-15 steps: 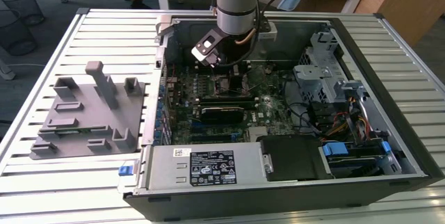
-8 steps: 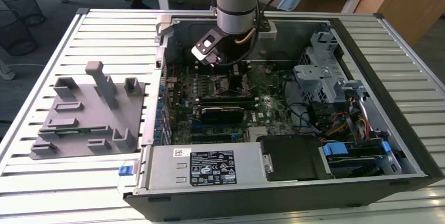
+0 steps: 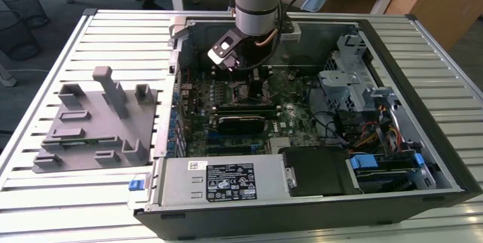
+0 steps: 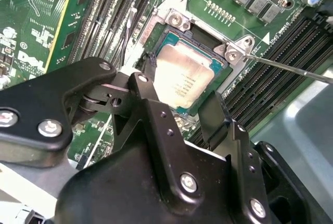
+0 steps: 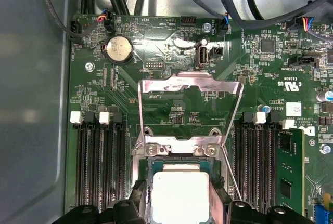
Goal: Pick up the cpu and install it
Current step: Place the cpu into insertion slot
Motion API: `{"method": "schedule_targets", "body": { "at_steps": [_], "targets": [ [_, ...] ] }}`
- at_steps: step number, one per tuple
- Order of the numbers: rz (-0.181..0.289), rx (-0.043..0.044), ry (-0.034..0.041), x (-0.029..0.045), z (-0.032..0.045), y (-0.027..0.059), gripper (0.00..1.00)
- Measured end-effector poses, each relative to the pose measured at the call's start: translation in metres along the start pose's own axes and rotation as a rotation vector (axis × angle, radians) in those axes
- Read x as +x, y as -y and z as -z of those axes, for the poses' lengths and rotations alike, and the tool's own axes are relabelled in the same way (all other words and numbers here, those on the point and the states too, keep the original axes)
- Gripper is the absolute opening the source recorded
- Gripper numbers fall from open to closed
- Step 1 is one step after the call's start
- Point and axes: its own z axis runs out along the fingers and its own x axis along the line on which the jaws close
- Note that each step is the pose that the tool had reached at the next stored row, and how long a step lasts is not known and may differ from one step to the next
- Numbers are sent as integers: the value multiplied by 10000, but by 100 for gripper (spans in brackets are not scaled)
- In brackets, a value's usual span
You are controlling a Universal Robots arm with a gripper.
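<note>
The cpu [image 4: 184,81], a small silvery square chip with a pale rim, lies flat in the open socket of the green motherboard [image 5: 171,109]. My black gripper [image 4: 179,91] is right over it, one finger [image 4: 148,81] by one edge and the other finger [image 4: 213,112] by the opposite edge, part open, not shut on the chip. In the first wrist view the cpu [image 5: 179,195] shows between the gripper [image 5: 179,206] fingers, below the raised metal load plate [image 5: 190,86]. In the exterior view the arm [image 3: 257,5] reaches down into the open computer case [image 3: 422,141].
The thin socket lever [image 4: 286,65] stands loose beside the socket. Black memory slots [image 5: 96,167] flank it, with a memory stick [image 5: 291,167] on one side. Cables and drive cages [image 3: 354,96] crowd the exterior view's right. A grey fixture [image 3: 98,124] lies outside the case.
</note>
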Motion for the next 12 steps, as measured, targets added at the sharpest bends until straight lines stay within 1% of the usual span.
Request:
{"method": "schedule_targets", "body": {
  "at_steps": [3, 7, 9, 11, 12],
  "targets": [
    [0, 2, 3, -1, 13, 0, 60],
    [0, 1, 2, -2, 51, -1, 60],
    [1, 0, 11, -3, 67, -2, 58],
    [2, 1, 31, -2, 79, -3, 46],
    [2, 1, 37, -3, 84, -3, 46]
  ]
}}
